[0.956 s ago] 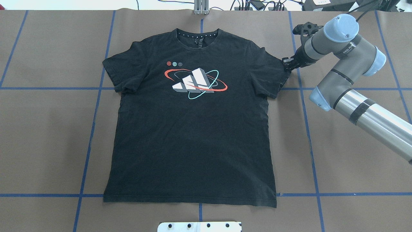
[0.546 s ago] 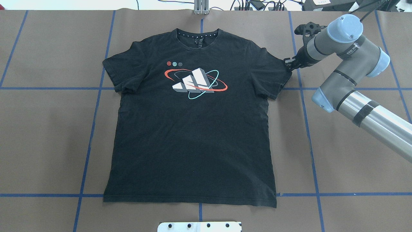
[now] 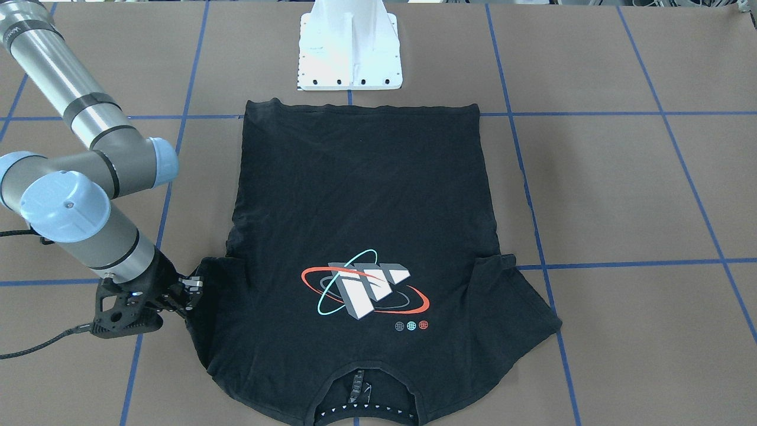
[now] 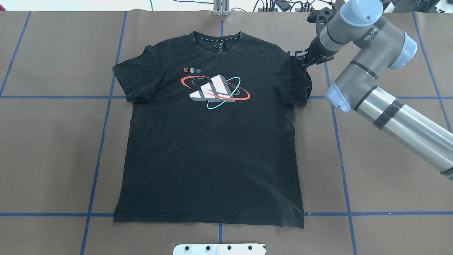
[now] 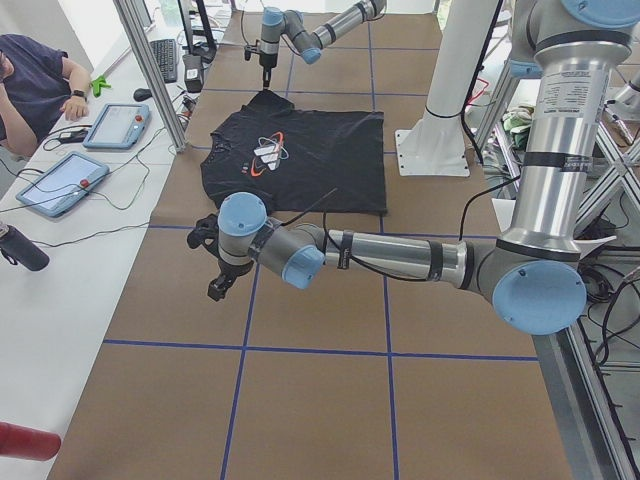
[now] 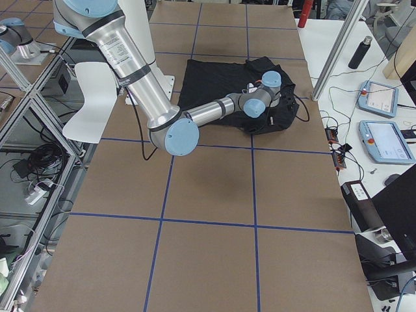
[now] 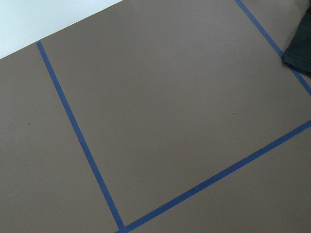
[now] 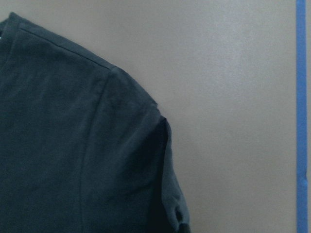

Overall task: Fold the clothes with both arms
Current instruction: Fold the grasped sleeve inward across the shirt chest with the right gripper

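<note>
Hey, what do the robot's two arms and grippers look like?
Both arms, the right arm and left arm, are silver-grey tubes with light-blue joint caps and black bands. Dark lettering marks a right-arm joint. Each ends in a black gripper: right gripper, left gripper. A black cable trails from the right wrist.

A brown paper-covered worktop (image 4: 53, 148) is crossed by blue tape lines (image 4: 53, 214). Beside it, two grey tablets with red buttons (image 6: 389, 138) and a black cylindrical bottle (image 6: 360, 52) are seen.

The T-shirt (image 4: 212, 148) lies on the table (image 4: 53, 148), hem nearest the pedestal (image 3: 349, 53).
</note>
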`<state>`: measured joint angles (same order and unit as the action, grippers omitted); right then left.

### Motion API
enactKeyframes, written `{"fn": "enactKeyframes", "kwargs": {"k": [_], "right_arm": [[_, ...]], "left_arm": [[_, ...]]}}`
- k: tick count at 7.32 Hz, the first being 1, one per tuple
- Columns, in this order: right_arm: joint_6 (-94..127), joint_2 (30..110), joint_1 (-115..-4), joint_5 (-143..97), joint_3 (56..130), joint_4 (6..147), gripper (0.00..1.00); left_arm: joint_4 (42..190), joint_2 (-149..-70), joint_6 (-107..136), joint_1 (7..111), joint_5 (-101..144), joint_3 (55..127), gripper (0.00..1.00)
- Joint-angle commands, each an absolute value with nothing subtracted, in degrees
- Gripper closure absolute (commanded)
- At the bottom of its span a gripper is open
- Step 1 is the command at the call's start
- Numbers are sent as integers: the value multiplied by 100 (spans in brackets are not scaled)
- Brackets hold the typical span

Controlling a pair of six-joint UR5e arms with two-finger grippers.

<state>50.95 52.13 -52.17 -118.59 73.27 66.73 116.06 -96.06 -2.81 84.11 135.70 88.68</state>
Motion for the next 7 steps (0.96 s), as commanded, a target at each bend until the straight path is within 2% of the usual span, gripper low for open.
{"fn": "enactKeyframes", "kwargs": {"k": [1, 4, 6, 7], "right_arm": [[5719, 4564, -4757, -11446, 7209, 7101, 100], [6231, 3492, -4325, -10900, 5989, 7023, 100], [6231, 3445, -4228, -10784, 5828, 6900, 100], [6231, 3454, -4201, -10784, 5723, 6743, 46]], "left_arm": [[11697, -9606, -281, 8411, 13570, 8798, 0], [11918, -9606, -281, 8411, 13570, 8640, 0], [11927, -9606, -281, 8411, 13570, 8640, 0], [11927, -9606, -281, 8411, 13562, 8640, 0]]}}
